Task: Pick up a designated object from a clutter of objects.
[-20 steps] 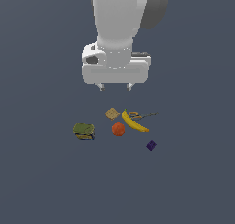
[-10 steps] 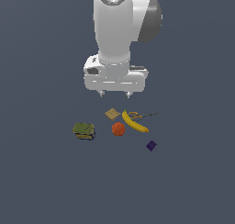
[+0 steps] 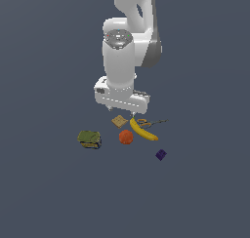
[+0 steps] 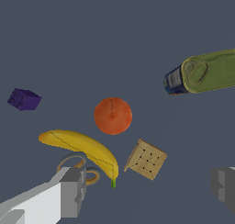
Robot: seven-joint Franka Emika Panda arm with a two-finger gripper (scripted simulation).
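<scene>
The designated object, a flat tan square block (image 3: 119,120) (image 4: 146,159), lies on the floor at the back of the clutter of objects. My gripper (image 3: 121,111) (image 4: 147,188) hangs just above it, open and holding nothing. In the wrist view the block sits in the gap between my two fingers (image 4: 69,191), apart from both. An orange-red ball (image 3: 126,137) (image 4: 113,115) and a yellow banana (image 3: 143,129) (image 4: 82,146) lie close beside the block.
An olive-green box (image 3: 89,139) (image 4: 206,72) lies toward the exterior view's left. A dark purple cube (image 3: 160,154) (image 4: 24,99) sits toward the exterior view's right. Orange-handled scissors (image 3: 149,122) (image 4: 75,165) lie against the banana, close to one finger.
The arm has come down toward the clutter; my gripper now hangs much closer above the tan block. The objects have not moved.
</scene>
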